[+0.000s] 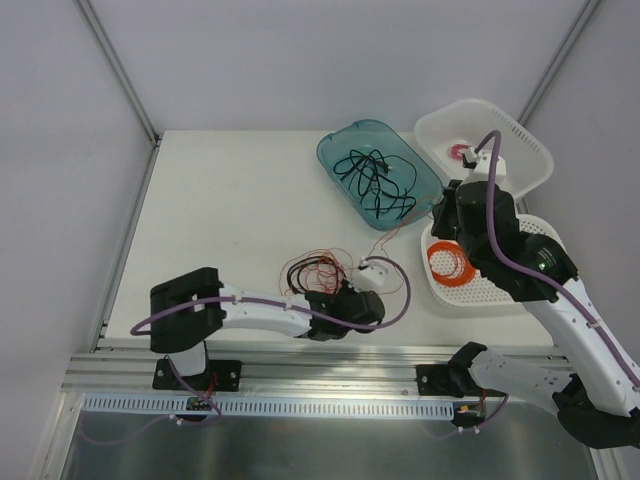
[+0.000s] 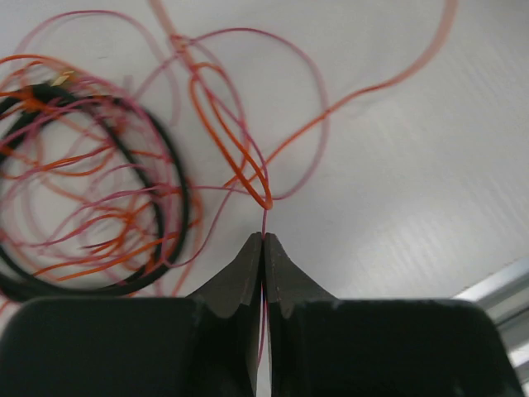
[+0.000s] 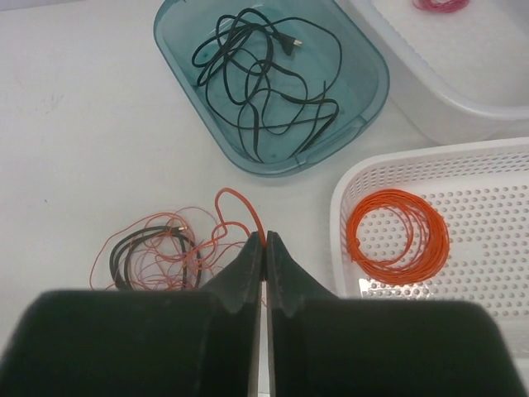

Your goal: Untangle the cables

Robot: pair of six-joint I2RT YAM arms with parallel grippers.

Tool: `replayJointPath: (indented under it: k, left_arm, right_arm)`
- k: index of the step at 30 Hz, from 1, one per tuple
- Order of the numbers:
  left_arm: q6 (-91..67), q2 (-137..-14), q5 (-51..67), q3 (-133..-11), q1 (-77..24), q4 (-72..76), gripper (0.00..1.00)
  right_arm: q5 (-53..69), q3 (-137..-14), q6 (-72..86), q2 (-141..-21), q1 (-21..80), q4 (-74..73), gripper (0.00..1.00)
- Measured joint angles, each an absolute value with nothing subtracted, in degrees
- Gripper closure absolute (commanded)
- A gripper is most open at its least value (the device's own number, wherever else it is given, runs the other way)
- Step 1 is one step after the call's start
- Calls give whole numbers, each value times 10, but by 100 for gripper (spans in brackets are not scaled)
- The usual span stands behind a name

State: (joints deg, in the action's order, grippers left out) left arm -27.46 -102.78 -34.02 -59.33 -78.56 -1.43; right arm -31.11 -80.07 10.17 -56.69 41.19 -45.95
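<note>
Top external: black cord (image 1: 375,180) is kept in a teal tray (image 1: 330,165). Tangled red wires (image 1: 312,268) are pinched by left tool (image 2: 264,237) and right tool (image 3: 264,237).

Left gripper (image 2: 264,241) and right gripper (image 3: 264,241) are both clamped closed.

No readable text to be found here, honestly. No label, brand name, number or sign can be made out in the overhead view or in either wrist view.
</note>
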Motion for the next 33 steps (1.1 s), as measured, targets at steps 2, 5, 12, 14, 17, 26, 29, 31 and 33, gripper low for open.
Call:
replayJointPath:
  k: [2, 5, 12, 14, 17, 26, 29, 31, 33]
  left_arm:
    - [-285, -976, -351, -561, -766, -31, 100]
    - [-305, -877, -362, -507, -710, -50, 100]
    - [-338, -686, -360, -397, -542, -76, 100]
    - [-349, -676, -351, -382, -486, -94, 100]
    - [-365, -676, -328, -361, -394, -116, 100]
    - [-383, -677, -257, -347, -226, -146, 100]
    - [-384, -687, -239, -347, -204, -150, 100]
    - [-383, -693, -226, -347, -201, -154, 97]
    - [-382, -693, -210, -347, -202, -158, 92]
  right_arm:
    - [-323, -801, 95, -558, 410, -470, 99]
    - [-344, -801, 81, -540, 398, -484, 99]
    - [-382, -814, 54, -498, 375, -515, 99]
    - [-385, -824, 49, -492, 374, -518, 99]
    - [-386, -838, 40, -482, 373, -522, 99]
    - [-371, -885, 20, -474, 373, -529, 99]
    - [-355, -912, 6, -483, 373, -530, 99]
    - [-346, -939, -5, -495, 373, -530, 99]
    - [-341, -972, -18, -511, 373, -531, 99]
